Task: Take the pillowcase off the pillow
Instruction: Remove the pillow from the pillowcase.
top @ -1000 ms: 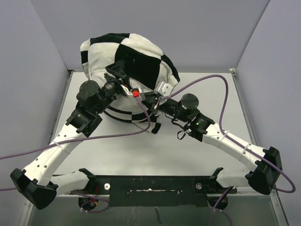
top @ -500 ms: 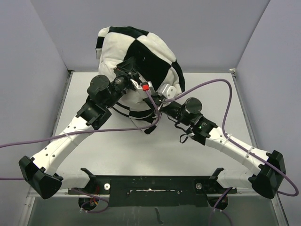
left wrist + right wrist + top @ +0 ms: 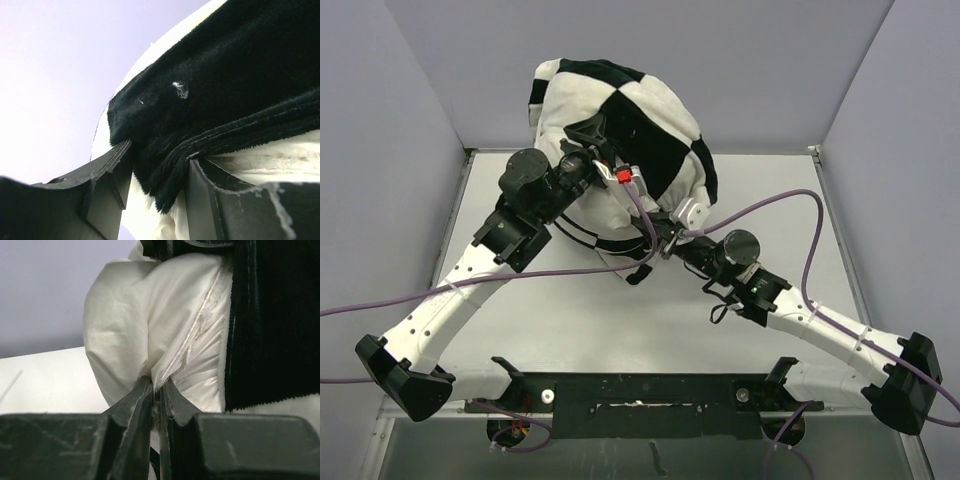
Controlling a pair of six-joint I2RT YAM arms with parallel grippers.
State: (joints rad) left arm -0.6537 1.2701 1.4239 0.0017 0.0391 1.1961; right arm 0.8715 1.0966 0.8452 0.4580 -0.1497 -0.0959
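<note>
Left gripper [image 3: 159, 156]: jaws part-way apart, thick folded black edge of pillowcase [image 3: 640, 110] fills gap and touches both fingers. We read it as gripped. Risk: plush fold slides out under pull, grip lost.
Centre: pillowcase covers most of pillow [image 3: 125, 320]; bundle raised over far-centre of table [image 3: 620, 320]. We fear drop if either grip fails.
Right gripper [image 3: 157, 384]: jaws closed tight on thin pinch of white pillow fabric beside seam. Risk: pinch slips or seam tears, pillow follows pillowcase, no separation.
</note>
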